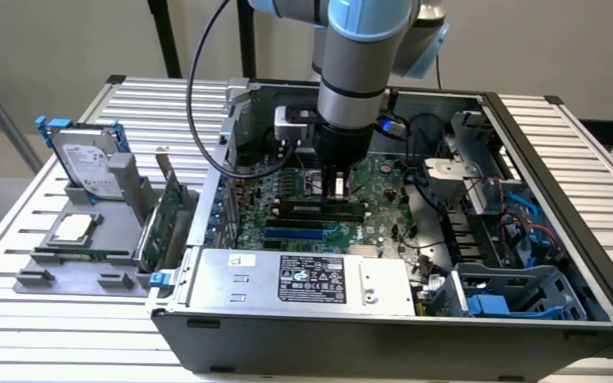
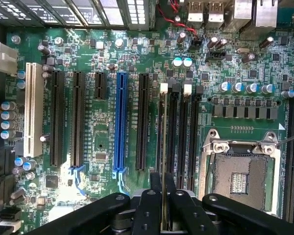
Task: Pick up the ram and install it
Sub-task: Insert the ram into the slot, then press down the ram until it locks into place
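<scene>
My gripper [image 1: 338,190] hangs low inside the open computer case [image 1: 562,319], just over the motherboard [image 2: 103,142]. Its two black fingers [image 2: 152,205] stand close together, and a thin green edge, the ram [image 2: 162,203] seen end-on, is pinched between them. The ram lines up with the black memory slots [image 2: 172,132], which have white latches at their far ends and lie beside the empty processor socket [image 2: 240,181]. In the exterior view these slots [image 1: 318,209] run just in front of the fingertips. I cannot tell whether the ram touches a slot.
A blue expansion slot [image 2: 120,122] and several black ones lie beside the memory slots. At the exterior view's left, a grey tray [image 1: 61,279] holds a hard drive [image 1: 85,163], a silver processor chip [image 1: 73,230] and a green expansion card [image 1: 157,223]. The power supply [image 1: 296,279] sits at the case front.
</scene>
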Robot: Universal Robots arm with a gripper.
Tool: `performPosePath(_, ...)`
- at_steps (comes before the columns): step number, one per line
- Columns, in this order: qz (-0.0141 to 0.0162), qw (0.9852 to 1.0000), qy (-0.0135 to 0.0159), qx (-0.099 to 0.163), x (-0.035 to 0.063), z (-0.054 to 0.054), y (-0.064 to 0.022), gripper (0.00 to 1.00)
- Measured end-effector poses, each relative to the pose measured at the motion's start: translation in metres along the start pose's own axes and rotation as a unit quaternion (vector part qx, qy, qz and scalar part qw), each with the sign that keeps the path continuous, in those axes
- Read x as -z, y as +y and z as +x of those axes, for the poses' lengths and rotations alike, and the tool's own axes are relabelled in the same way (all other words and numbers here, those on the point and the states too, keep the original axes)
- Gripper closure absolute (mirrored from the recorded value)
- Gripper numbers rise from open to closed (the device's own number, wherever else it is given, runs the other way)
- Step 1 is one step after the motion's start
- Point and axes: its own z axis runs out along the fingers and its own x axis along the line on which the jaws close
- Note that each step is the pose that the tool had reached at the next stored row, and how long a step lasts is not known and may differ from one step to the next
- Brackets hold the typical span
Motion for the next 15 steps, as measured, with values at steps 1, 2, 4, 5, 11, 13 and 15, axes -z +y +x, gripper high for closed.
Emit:
performPosePath(1, 0.0, 1.0, 0.0, 0.0, -0.0003, 0.0, 0.0, 1.0)
performPosePath(2, 0.0, 1.0, 0.0, 0.0, -0.0007, 0.0, 0.0, 1.0)
performPosePath(4, 0.0, 1.0, 0.0, 0.0, -0.0014, 0.0, 0.0, 1.0)
performPosePath(5, -0.0001, 1.0, 0.0001, 0.0, -0.0014, 0.0, 0.0, 1.0)
performPosePath(11, -0.001, 1.0, -0.0001, 0.0, 0.0036, 0.0, 0.0002, 0.0)
performPosePath(13, -0.0015, 1.0, -0.0003, 0.0, 0.0104, 0.0, 0.0004, 0.0)
performPosePath(15, -0.0017, 1.0, -0.0005, 0.0, 0.018, 0.0, 0.0007, 0.0)
